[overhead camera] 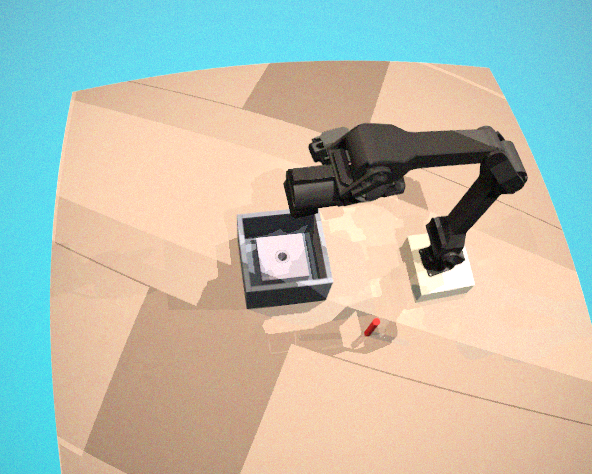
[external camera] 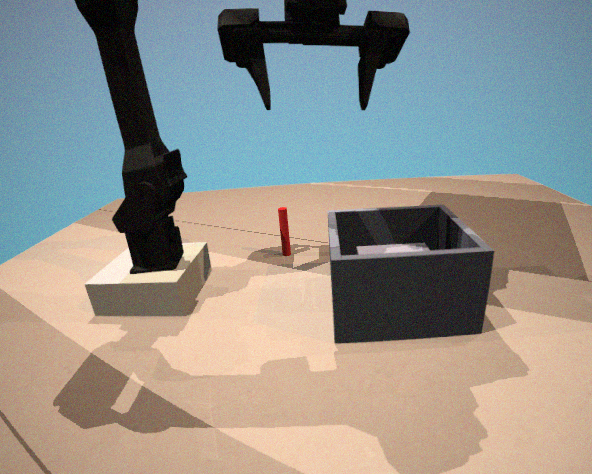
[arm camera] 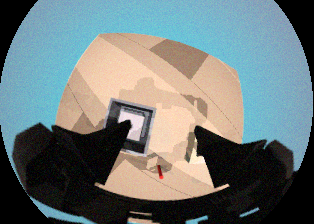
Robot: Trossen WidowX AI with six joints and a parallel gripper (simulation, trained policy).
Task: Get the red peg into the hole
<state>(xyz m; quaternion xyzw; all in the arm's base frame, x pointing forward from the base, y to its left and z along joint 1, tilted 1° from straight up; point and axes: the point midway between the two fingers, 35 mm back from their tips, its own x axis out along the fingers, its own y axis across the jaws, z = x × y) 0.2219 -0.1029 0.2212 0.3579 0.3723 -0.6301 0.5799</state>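
Observation:
The red peg (overhead camera: 372, 327) (external camera: 284, 231) (arm camera: 160, 172) stands upright on the table, between the box and the arm's base and off to one side of both. The dark grey open box (overhead camera: 287, 296) (external camera: 408, 298) (arm camera: 114, 102) holds a pale plate (overhead camera: 270, 270) (external camera: 388, 248) at its bottom. The plate's round hole (overhead camera: 282, 256) shows in the top view and is empty. My gripper (external camera: 315, 109) (arm camera: 163, 126) is open and empty, high above the table, with its fingers wide apart. The peg is well below and away from the fingertips. In the top view the fingertips are hidden by the arm.
The arm's pale base block (overhead camera: 442, 289) (external camera: 138, 298) stands on the table (overhead camera: 184, 387) (external camera: 235, 403), on the far side of the peg from the box. The box walls stand up around the plate. Shadows of the arm fall across the table.

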